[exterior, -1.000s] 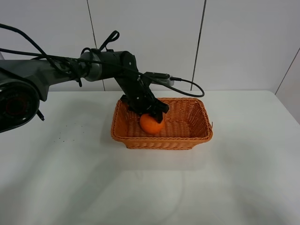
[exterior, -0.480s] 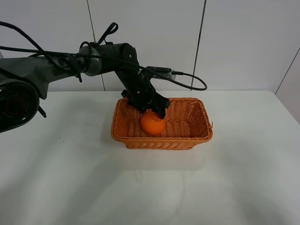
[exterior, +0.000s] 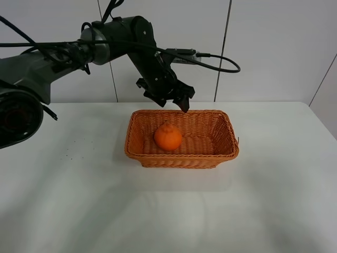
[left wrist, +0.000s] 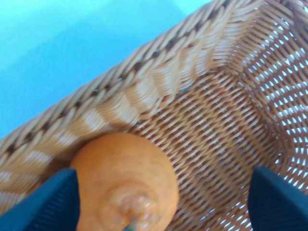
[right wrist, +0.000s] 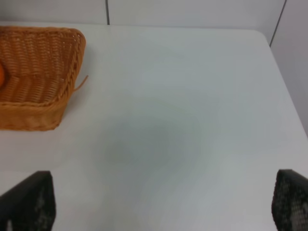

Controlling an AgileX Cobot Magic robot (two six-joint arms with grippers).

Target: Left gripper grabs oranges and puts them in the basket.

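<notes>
The orange (exterior: 168, 136) lies inside the wicker basket (exterior: 221, 153), left of its middle, knobby top up. My left gripper (exterior: 171, 98) hangs open and empty above the basket's back rim, clear of the fruit. In the left wrist view the orange (left wrist: 126, 183) rests against the basket's woven wall (left wrist: 144, 91), with my two dark fingertips (left wrist: 48, 202) spread wide at the frame's lower corners. My right gripper (right wrist: 159, 204) is open over bare table; the basket (right wrist: 43, 67) sits well off to its side.
The white table (exterior: 79, 200) surrounds the basket. A white panelled wall (exterior: 274, 47) stands behind it. A black cable (exterior: 218, 66) loops from the left arm above the basket's back edge.
My left gripper let go of the orange and rose up and back out of the basket. The orange stays in the basket and has settled slightly to the left.
</notes>
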